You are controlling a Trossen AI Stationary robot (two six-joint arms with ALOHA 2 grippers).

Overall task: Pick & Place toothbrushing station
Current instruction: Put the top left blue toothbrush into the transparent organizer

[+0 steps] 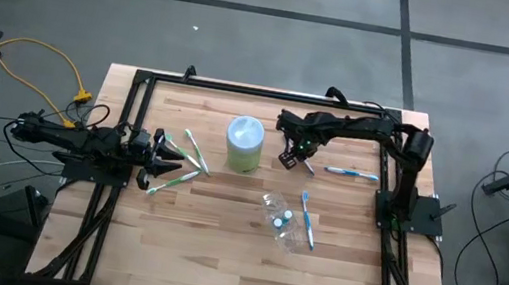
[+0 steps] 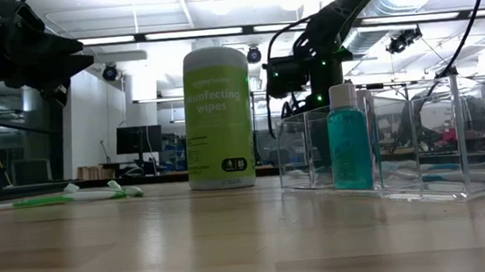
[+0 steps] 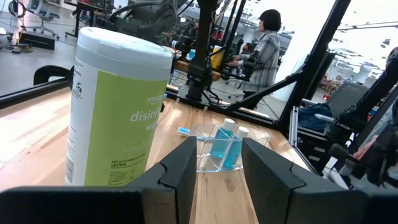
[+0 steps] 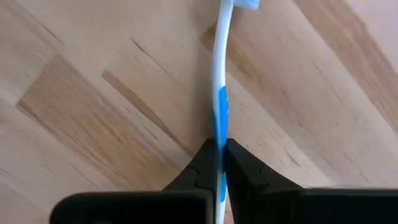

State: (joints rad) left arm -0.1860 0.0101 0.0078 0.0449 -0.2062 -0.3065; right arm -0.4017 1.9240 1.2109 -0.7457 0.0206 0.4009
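toothbrush (image 4: 219, 118), blue and white, lies on the table (image 1: 218, 248) and the right gripper (image 4: 219, 163) is clamped on its handle, fingers pressed together around the thin stem; its head points away from the gripper. in the high view the right gripper (image 1: 294, 155) sits just right of the wipes can (image 1: 243, 143), near the table's middle. another blue-white brush (image 1: 351, 173) lies to its right, and a third (image 1: 308, 219) rests beside the clear container (image 1: 281, 219), which holds white-capped bottles of blue liquid. the container stands nearer the front edge, apart from the can. the left gripper (image 1: 170, 153) hovers at the left side with fingers (image 3: 180, 171) apart, holding nothing, over the green-white brushes (image 1: 194, 154) lying there. a person (image 3: 264, 46) sits in the room beyond.
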